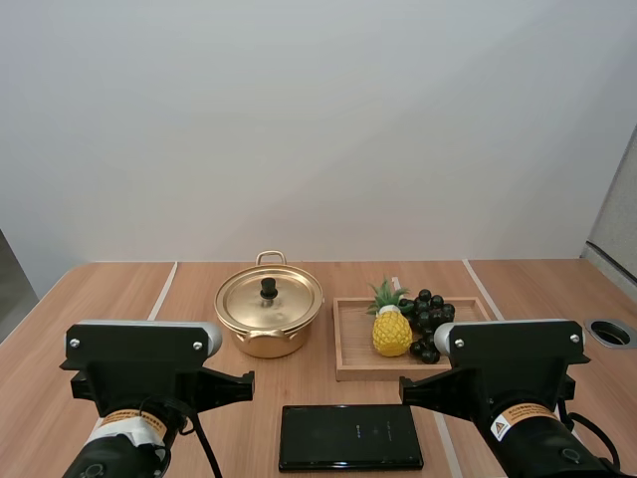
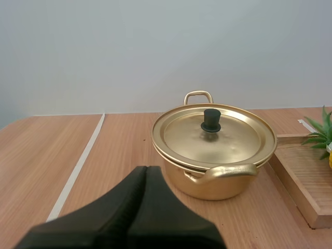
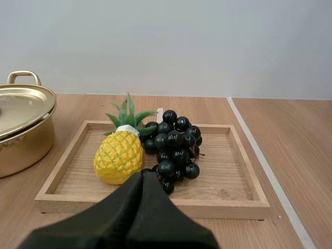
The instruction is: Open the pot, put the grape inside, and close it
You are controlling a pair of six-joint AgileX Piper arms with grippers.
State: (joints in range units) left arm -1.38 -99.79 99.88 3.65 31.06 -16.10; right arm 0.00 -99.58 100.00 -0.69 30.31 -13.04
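Note:
A gold pot [image 1: 269, 337] stands at mid-table with its lid [image 1: 284, 301] on, a black knob [image 1: 269, 288] at the lid's centre. In the left wrist view the pot [image 2: 212, 181] is just ahead of my left gripper [image 2: 147, 169], whose fingers lie together as one dark wedge, clear of it. A bunch of dark grapes [image 1: 429, 321] lies in a wooden tray [image 1: 347, 351] to the right of the pot. My right gripper [image 3: 143, 175] is shut on nothing, just short of the tray's near rim, in line with the grapes [image 3: 174, 142].
A yellow toy pineapple [image 1: 391, 332] lies in the tray left of the grapes, and it also sits beside them ahead of the right gripper [image 3: 118, 156]. A flat black slab [image 1: 350, 437] rests near the front edge between the two arms. White lines cross the wooden table [image 1: 119, 294].

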